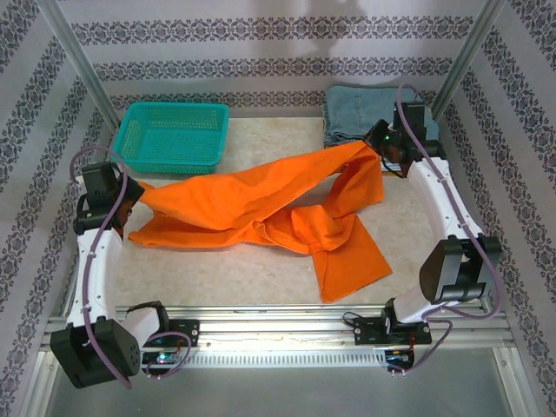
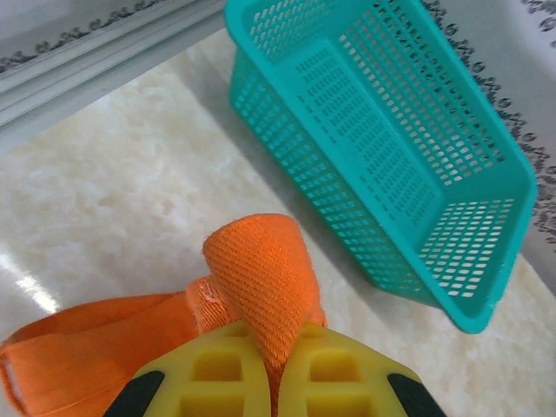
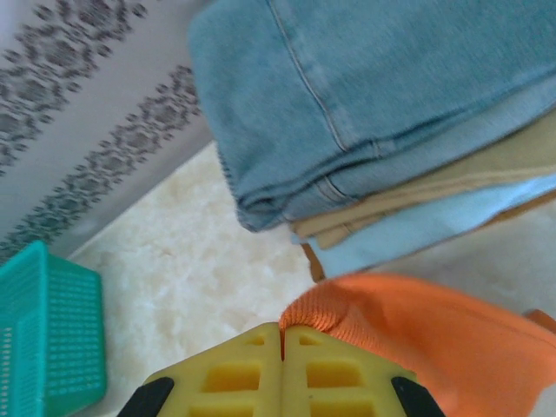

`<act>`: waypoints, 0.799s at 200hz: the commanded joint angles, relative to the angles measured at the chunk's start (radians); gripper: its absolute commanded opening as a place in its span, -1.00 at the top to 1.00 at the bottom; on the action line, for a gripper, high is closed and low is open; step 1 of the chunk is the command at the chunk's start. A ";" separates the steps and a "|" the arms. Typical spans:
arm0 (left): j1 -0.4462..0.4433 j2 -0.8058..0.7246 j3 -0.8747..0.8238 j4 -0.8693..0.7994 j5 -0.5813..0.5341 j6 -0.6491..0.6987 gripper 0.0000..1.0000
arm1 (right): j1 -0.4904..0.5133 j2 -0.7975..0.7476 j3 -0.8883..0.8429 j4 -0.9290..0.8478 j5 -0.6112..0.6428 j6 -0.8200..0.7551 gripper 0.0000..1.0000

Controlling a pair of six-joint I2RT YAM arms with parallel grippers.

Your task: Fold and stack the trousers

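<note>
The left gripper has its yellow fingers pressed together on a fold of the trousers. The orange cloth rises in a hump straight out from between the tips, and more of it trails off to the fingers' left as a flat band. Past the hump comes bare table. The teal basket sits ahead and to the right of the tips, apart from the cloth.

The right gripper is clamped shut too, nipping an edge of the same trousers right at its tips (the weave looks ribbed there). The cloth spreads away to these fingers' right. Ahead of the tips, across a strip of table, sits a folded stack: a denim pair on top, a tan pair under it, then a paler blue layer. What lies beneath that I cannot tell.

From above, the trousers run as one long orange span from the left fingers to the right ones. They are raised at both pinched ends, and the middle rests on the table between the grippers. One leg spills away from the right fingers toward the arm bases.
</note>
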 commanded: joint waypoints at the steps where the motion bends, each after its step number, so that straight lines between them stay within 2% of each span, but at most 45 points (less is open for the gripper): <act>1: 0.017 0.026 0.078 0.101 0.071 -0.019 1.00 | -0.023 -0.089 0.032 0.059 -0.045 -0.011 1.00; 21: 0.017 -0.075 0.042 0.091 0.112 -0.027 1.00 | -0.019 -0.251 -0.120 0.084 -0.076 -0.006 1.00; 37: 0.017 -0.227 -0.026 0.035 0.114 -0.033 1.00 | -0.010 -0.468 -0.314 0.088 -0.048 -0.002 1.00; 59: 0.019 -0.455 -0.133 -0.065 0.169 -0.049 1.00 | -0.008 -0.801 -0.592 0.059 -0.017 0.023 1.00; 87: 0.012 -0.636 -0.213 -0.165 0.266 -0.053 1.00 | -0.014 -1.138 -0.808 -0.095 0.008 0.014 1.00; 89: 0.011 -0.645 -0.217 -0.168 0.275 -0.057 0.95 | -0.014 -1.161 -0.817 -0.109 0.009 0.014 1.00; 94: 0.009 -0.663 -0.224 -0.169 0.297 -0.064 0.64 | -0.014 -1.203 -0.832 -0.140 0.009 0.011 1.00; 97: 0.008 -0.674 -0.229 -0.164 0.316 -0.066 0.37 | -0.015 -1.225 -0.840 -0.158 0.009 0.007 0.91; 103: 0.005 -0.693 -0.240 -0.143 0.359 -0.073 -0.27 | -0.015 -1.262 -0.853 -0.184 0.002 0.006 0.55; 107: 0.005 -0.706 -0.248 -0.131 0.390 -0.080 -0.55 | -0.015 -1.283 -0.861 -0.200 -0.003 0.006 0.30; 112: 0.004 -0.719 -0.253 -0.125 0.416 -0.089 -0.75 | -0.015 -1.303 -0.870 -0.221 -0.010 0.008 0.00; 120: 0.002 -0.733 -0.256 -0.104 0.461 -0.098 -0.86 | -0.015 -1.326 -0.883 -0.246 -0.026 0.012 -0.21; 132: 0.002 -0.736 -0.248 -0.052 0.539 -0.103 -0.95 | -0.015 -1.335 -0.891 -0.277 -0.053 0.026 -0.31; 153: 0.002 -0.719 -0.209 0.074 0.616 -0.133 -0.83 | -0.014 -1.303 -0.876 -0.291 -0.076 0.030 -0.30; 160: 0.002 -0.698 -0.200 0.111 0.623 -0.149 -0.72 | -0.013 -1.284 -0.866 -0.281 -0.090 0.025 -0.27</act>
